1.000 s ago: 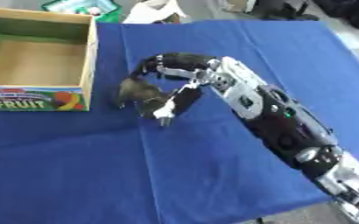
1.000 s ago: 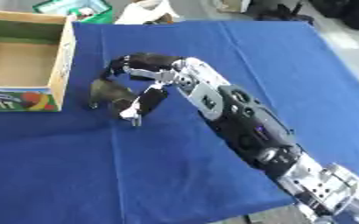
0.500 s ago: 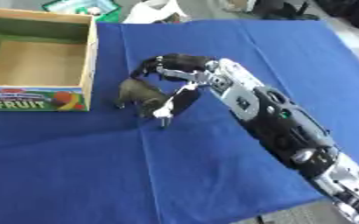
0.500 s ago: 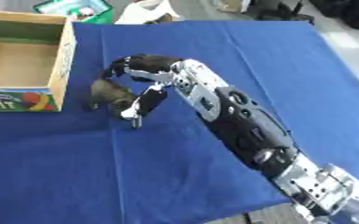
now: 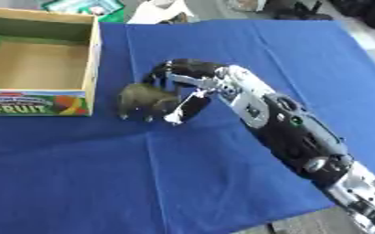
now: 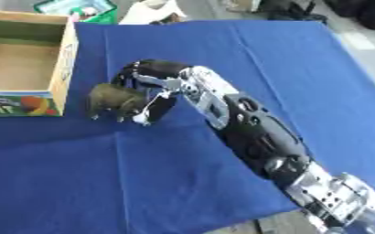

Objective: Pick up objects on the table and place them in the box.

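Observation:
A dark olive-brown toy animal (image 5: 142, 98) stands on the blue cloth just right of the cardboard box (image 5: 93, 55). My right hand (image 5: 183, 80) reaches in from the lower right and curls around the toy's right side, fingers over its back and thumb (image 5: 189, 107) below. The box is open on top, its floor looks bare, and its front bears a "FRUIT" label (image 5: 32, 105). The left hand shows in neither view.
The blue cloth (image 5: 222, 183) covers the table, with a crease running down its middle. Beyond the far edge lie a green packet (image 5: 87, 7) and a white object (image 5: 155, 11). The table's near edge shows at the bottom right.
The right hand has closed in further around the toy animal, which has stayed about where it was beside the box.

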{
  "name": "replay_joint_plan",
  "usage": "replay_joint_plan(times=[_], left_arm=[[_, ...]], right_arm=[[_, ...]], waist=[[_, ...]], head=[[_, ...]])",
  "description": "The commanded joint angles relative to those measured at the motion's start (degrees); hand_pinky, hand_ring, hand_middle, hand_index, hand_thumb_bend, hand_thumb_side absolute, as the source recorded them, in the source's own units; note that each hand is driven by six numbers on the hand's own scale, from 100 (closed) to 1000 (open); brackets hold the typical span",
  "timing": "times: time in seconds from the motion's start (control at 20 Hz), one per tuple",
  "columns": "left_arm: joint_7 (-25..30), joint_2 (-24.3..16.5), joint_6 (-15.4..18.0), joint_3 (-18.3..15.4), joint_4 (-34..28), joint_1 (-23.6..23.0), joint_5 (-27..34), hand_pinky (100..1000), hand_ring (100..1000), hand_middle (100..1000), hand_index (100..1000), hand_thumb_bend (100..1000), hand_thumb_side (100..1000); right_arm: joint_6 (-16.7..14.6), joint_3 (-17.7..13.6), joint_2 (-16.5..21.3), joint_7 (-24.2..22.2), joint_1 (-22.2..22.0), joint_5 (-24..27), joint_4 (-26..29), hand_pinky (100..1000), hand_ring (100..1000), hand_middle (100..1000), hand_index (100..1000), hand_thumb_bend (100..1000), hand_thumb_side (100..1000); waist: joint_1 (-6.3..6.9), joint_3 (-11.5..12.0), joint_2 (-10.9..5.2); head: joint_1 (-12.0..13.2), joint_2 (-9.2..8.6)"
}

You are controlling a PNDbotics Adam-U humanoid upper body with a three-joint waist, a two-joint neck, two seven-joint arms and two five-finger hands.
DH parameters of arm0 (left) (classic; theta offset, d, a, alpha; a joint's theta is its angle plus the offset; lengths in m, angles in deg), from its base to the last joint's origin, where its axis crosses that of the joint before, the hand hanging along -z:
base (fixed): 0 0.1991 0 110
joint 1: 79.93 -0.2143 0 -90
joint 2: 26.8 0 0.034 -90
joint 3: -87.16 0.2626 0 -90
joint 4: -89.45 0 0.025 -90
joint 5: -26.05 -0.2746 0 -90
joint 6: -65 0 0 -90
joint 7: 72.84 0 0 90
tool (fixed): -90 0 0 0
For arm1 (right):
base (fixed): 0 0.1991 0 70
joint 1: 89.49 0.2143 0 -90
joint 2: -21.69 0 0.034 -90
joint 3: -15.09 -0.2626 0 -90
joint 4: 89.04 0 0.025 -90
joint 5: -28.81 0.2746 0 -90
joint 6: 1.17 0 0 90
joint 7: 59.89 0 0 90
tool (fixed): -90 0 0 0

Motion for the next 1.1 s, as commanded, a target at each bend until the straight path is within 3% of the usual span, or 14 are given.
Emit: replay_joint_plan(times=[0.05,0.25,0.5,0.65,1.1], left_arm=[[0.2,-0.8,0.1,0.0,-0.7,0.3,0.0,597,495,492,654,241,632],[0.2,-0.8,0.1,0.0,-0.8,0.3,0.0,597,495,492,654,240,633],[0.2,-0.7,0.1,0.0,-0.7,0.3,0.0,597,496,492,654,239,633],[0.2,-0.7,0.1,-0.1,-0.7,0.3,0.0,597,496,492,654,239,633],[0.2,-0.7,0.1,-0.1,-0.8,0.2,0.1,597,496,493,654,238,632]], right_arm=[[0.2,-0.4,0.6,1.6,0.7,-0.4,0.4,339,562,695,868,182,100],[0.4,-0.4,0.6,3.5,0.7,-0.5,0.5,282,519,541,816,143,100],[0.7,-0.5,0.6,6.3,0.7,-0.5,0.8,247,488,437,630,116,100],[1.1,-0.8,0.7,7.6,0.7,-0.1,0.9,235,483,417,591,109,100],[4.5,-2.9,2.8,8.4,1.8,5.7,4.0,226,484,414,589,100,100]], waist=[[0.38,0.0,-0.94],[0.38,-0.1,-0.95],[0.38,-0.1,-0.93],[0.42,-0.1,-0.92],[0.51,-0.2,-1.14]], head=[[-0.2,0.29],[-0.2,0.25],[-0.3,0.22],[-0.3,0.14],[-0.3,-0.04]])
